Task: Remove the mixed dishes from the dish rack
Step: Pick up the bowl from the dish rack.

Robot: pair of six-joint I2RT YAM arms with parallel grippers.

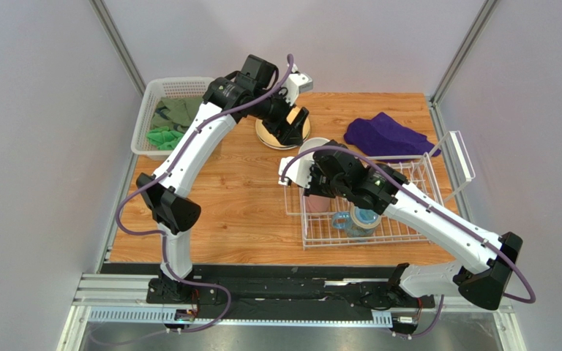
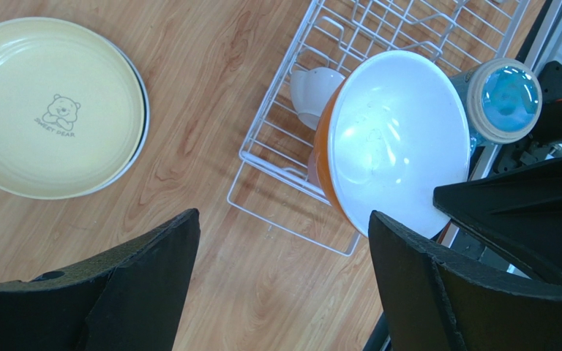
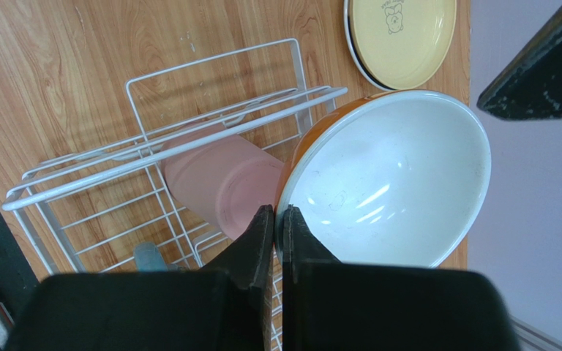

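Our right hand (image 3: pixel 278 219) pinches the rim of the orange bowl (image 3: pixel 390 179) above the dish rack (image 3: pixel 174 148). Our left hand (image 2: pixel 280 228) hangs open by the plates (image 2: pixel 50 110).

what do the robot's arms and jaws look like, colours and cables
Both the left arm and right arm have white rounded links and black joint housings, with a purple cable looping along each. The jaws of the left gripper and right gripper are plain matte black wedges; no markings show.
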